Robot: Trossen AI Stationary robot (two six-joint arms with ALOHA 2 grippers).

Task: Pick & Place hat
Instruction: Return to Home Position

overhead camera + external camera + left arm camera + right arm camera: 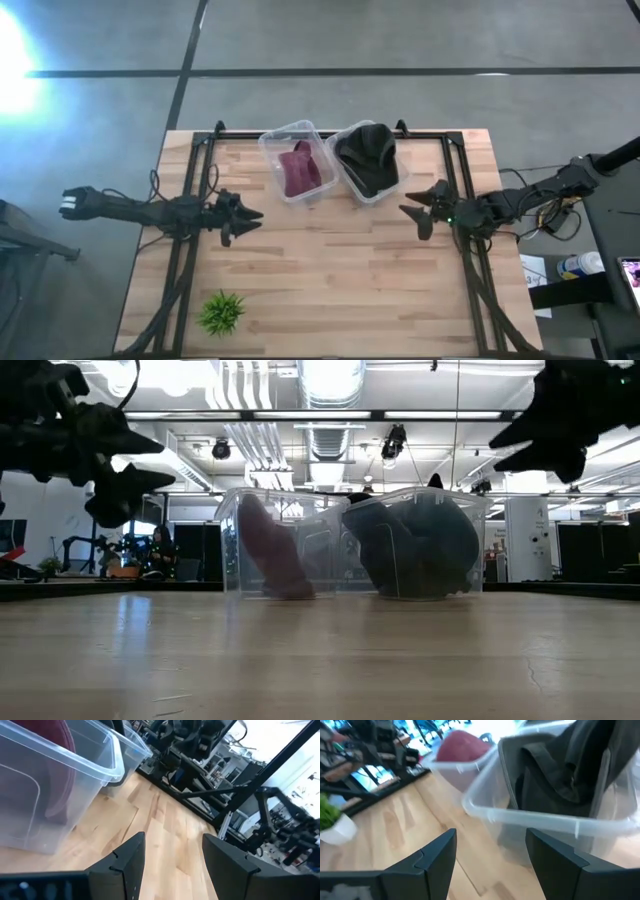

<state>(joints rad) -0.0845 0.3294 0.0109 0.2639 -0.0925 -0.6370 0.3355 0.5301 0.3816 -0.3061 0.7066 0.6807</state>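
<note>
A maroon hat (pixel 303 167) lies in the left clear plastic bin (pixel 272 145); a black hat (pixel 369 155) fills the right clear bin (pixel 352 192). Both bins stand side by side on the far middle of the table, seen in the low view with the maroon hat (pixel 272 550) and black hat (pixel 420 550) inside. My left gripper (pixel 248 217) hovers open above the table, left of the bins; its fingers (pixel 125 865) frame bare wood beside the maroon hat's bin (pixel 60 775). My right gripper (pixel 414 213) hovers open just near of the black hat's bin (pixel 545 815).
A small green potted plant (pixel 221 313) stands near the table's near left corner. Black frame rails (pixel 190 215) run along the left and right sides of the wooden table. Bare wood lies between the grippers and toward the near edge.
</note>
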